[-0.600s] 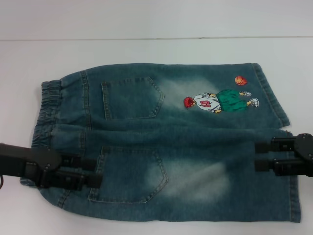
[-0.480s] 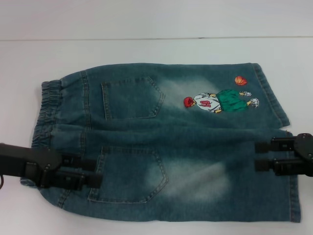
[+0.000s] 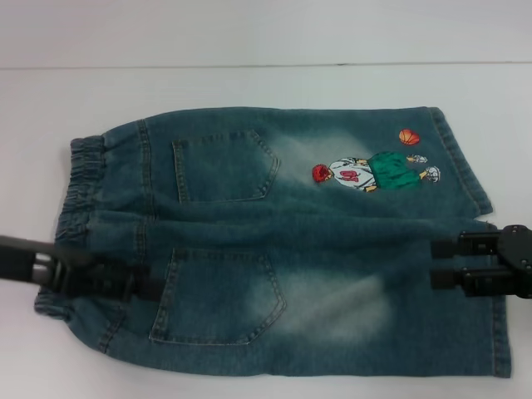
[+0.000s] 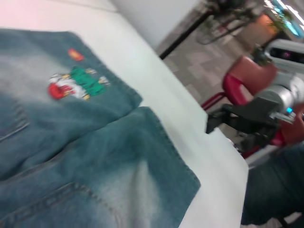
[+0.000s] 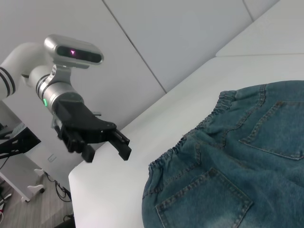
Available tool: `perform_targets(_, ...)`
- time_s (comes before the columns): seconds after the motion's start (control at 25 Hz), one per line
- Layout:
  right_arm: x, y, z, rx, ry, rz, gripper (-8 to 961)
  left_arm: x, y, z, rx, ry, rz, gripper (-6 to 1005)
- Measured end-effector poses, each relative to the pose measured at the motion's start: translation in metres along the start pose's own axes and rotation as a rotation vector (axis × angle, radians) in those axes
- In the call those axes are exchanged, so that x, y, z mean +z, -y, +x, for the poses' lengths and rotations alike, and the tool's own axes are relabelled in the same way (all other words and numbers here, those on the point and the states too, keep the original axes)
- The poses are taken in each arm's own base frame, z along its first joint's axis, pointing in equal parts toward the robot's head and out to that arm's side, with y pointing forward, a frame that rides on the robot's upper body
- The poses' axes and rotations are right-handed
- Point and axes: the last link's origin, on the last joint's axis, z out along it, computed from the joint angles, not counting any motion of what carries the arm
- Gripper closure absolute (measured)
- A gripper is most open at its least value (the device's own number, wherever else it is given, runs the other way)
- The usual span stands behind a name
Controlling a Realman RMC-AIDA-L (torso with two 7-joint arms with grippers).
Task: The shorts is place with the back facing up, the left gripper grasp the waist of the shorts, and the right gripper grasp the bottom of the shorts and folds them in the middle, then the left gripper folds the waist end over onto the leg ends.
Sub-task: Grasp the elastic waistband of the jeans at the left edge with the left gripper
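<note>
Left gripper (image 3: 154,288): positioned over the waist end of the shorts (image 3: 274,241), just short of the near back pocket (image 3: 218,297). In the head view its fingers are blurred, and their spread cannot be determined there. The right wrist view shows the same gripper (image 5: 118,141) from the far end of the garment: it is raised, apart from the denim (image 5: 237,166), and its two fingers stand apart with nothing between them.

Right gripper (image 3: 442,263): positioned at the leg end of the shorts, over the near leg's hem, directly opposite the left gripper. Its two fingers lie parallel with a gap between them, pointing toward the waist. Fabric is visible below, through the gap between them. The left wrist view shows this gripper (image 4: 216,122) past the hem, off the edge of the cloth, with its jaws spread.

Shorts: laid flat on the white table (image 3: 249,83), back side up, waistband (image 3: 79,191) toward the left gripper and hems toward the right gripper. The embroidered basketball player (image 3: 374,170) sits on the far leg, beyond the right gripper. The left wrist view shows the embroidery (image 4: 76,83) but no waistband; the right wrist view shows the elastic waistband (image 5: 190,140) and both pockets but no embroidery.
</note>
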Motion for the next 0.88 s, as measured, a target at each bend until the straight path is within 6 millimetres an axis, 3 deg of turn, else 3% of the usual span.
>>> perform_targets(0.24, 0.000, 0.000, -0.002, -0.006, -0.001, 0.003, 220, -0.017, 0.003, 0.020, -0.174, 0.066, 0.119, 304)
perform_targets(0.44, 0.001, 0.002, -0.006, -0.018, -0.006, 0.005, 220, -0.027, 0.022, 0.030, -0.351, 0.121, 0.295, 313)
perform_targets(0.88, 0.008, 0.006, -0.010, -0.033, -0.048, 0.016, 219, -0.032, 0.049, 0.020, -0.552, 0.114, 0.485, 333)
